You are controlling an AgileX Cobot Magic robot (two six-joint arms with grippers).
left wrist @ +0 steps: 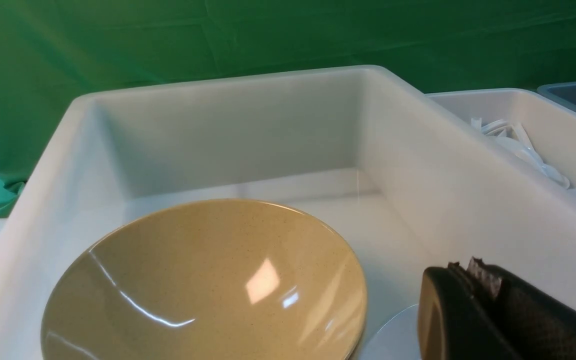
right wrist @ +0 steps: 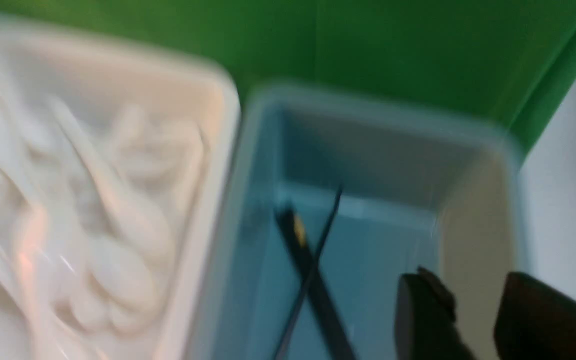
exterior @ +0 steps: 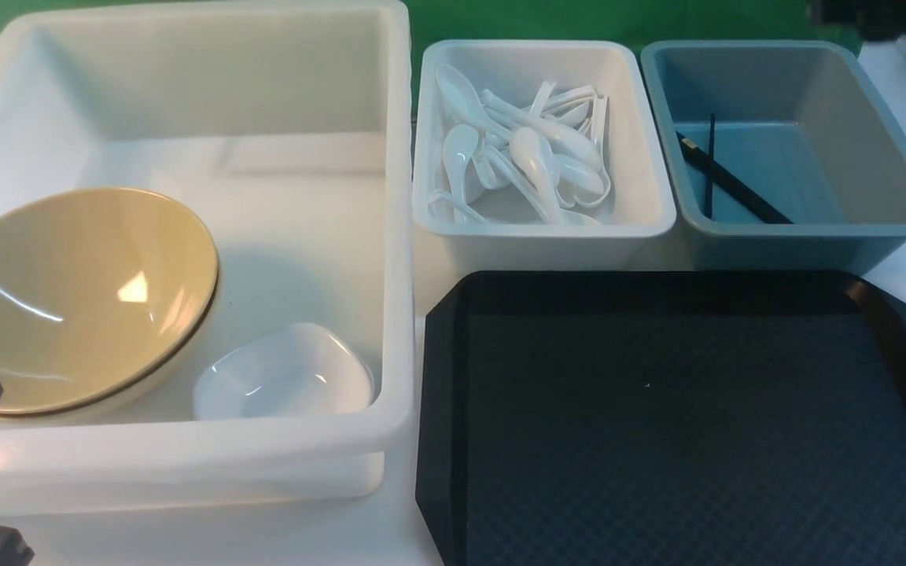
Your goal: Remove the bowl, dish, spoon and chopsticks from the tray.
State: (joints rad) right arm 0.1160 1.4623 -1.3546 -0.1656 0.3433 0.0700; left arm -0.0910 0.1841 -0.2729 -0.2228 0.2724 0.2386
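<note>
Your flat black diamond-textured tray sits bare: the wide glossy tan bowl and small white rounded-square dish lie in the large white bin, white plastic soup spoons fill the small white bin, and thin black chopsticks rest crossed in the blue-grey bin. Your left gripper is closed on nothing, your right gripper parted and empty above the chopsticks. Dropping low, either arm could clip a bin rim.
</note>
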